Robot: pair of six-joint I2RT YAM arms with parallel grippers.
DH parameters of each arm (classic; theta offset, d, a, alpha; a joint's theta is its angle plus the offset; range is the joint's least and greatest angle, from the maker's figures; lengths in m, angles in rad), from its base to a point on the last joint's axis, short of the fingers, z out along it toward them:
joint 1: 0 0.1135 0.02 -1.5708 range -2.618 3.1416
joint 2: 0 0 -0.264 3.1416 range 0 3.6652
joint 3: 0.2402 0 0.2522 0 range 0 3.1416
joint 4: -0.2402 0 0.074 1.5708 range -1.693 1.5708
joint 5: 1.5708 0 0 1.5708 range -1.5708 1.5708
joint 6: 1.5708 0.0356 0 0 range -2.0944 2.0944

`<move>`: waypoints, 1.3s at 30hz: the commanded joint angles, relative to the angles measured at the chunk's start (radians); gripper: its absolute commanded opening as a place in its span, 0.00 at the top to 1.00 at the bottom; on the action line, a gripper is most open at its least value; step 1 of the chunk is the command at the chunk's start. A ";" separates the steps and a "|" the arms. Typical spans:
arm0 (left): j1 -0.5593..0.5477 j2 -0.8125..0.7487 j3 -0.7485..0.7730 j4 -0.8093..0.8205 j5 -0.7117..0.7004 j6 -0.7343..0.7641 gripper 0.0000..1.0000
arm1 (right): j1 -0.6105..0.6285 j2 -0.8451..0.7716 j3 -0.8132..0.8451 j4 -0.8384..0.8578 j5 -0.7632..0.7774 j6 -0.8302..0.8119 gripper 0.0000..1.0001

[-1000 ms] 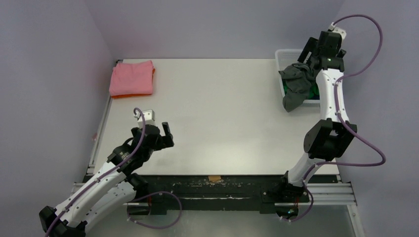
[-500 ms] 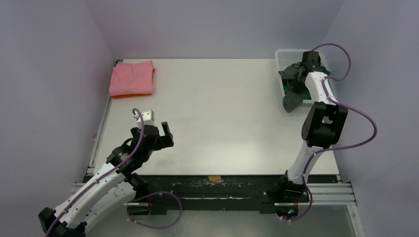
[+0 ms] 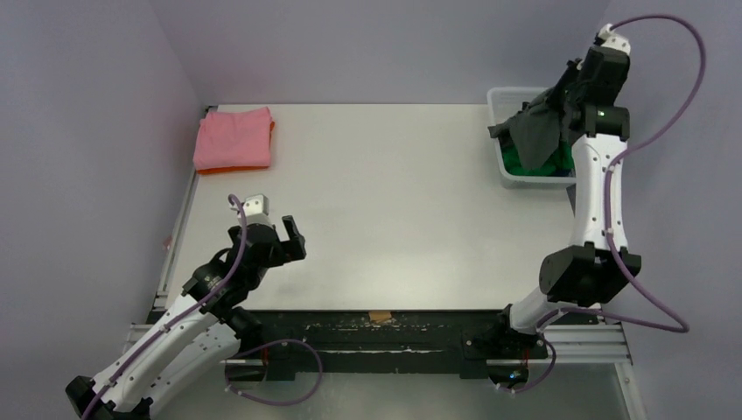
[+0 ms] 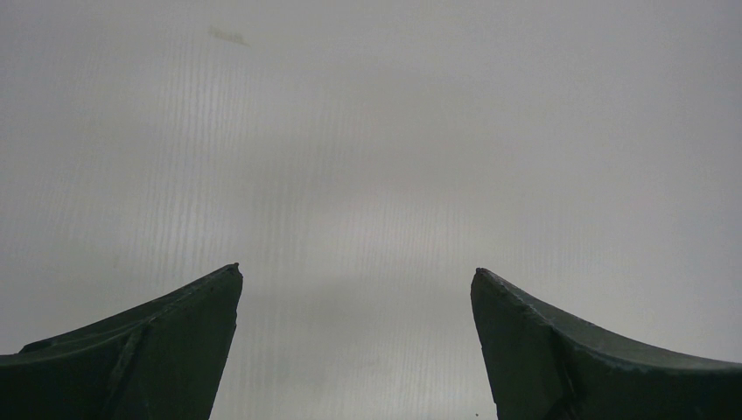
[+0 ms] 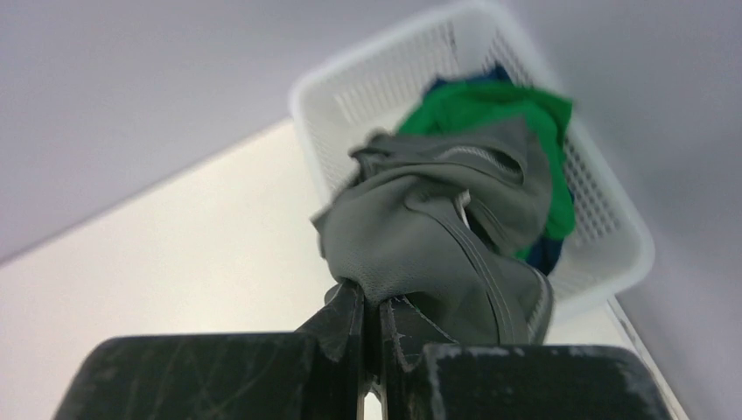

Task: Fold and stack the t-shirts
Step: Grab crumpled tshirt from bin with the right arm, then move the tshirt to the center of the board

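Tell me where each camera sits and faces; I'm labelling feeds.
Top external: above and behind, looking down on the white table; both arms show.
Left wrist: faces bare table; open left gripper shows.
Right wrist: looks along the shut right gripper at the dark grey cloth t-shirt over the white plastic lattice basket.
Shared: top and right wrist show t-shirt and basket.

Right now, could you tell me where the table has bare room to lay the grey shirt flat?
The middle of the table is bare, from the pink shirt to the basket and down to the left gripper. The basket corner is crowded.
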 commanded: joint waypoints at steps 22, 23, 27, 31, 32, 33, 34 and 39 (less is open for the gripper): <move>-0.003 -0.075 0.038 -0.055 -0.046 -0.059 0.00 | 0.457 -0.126 0.182 0.483 -0.894 0.322 1.00; -0.003 -0.077 0.044 -0.065 -0.047 -0.066 0.00 | 0.474 -0.126 0.167 0.467 -0.903 0.311 1.00; -0.003 -0.086 0.061 -0.117 -0.056 -0.109 0.00 | 0.484 -0.194 0.025 0.316 -0.821 0.172 1.00; -0.003 -0.090 0.062 -0.147 -0.045 -0.148 0.00 | 0.480 -0.363 -0.381 0.208 -0.338 0.041 0.94; -0.003 -0.088 0.062 -0.152 -0.040 -0.154 0.00 | 0.472 -0.395 -0.497 0.219 -0.258 0.043 0.91; -0.003 -0.083 0.064 -0.155 -0.032 -0.155 0.00 | 0.456 -0.419 -0.600 0.225 -0.186 0.057 0.88; -0.003 -0.075 0.065 -0.159 -0.021 -0.152 0.00 | 0.435 -0.425 -0.691 0.228 -0.144 0.071 0.84; -0.004 -0.011 0.053 -0.139 0.070 -0.142 0.00 | 0.370 -0.379 -0.856 0.162 0.014 0.103 0.03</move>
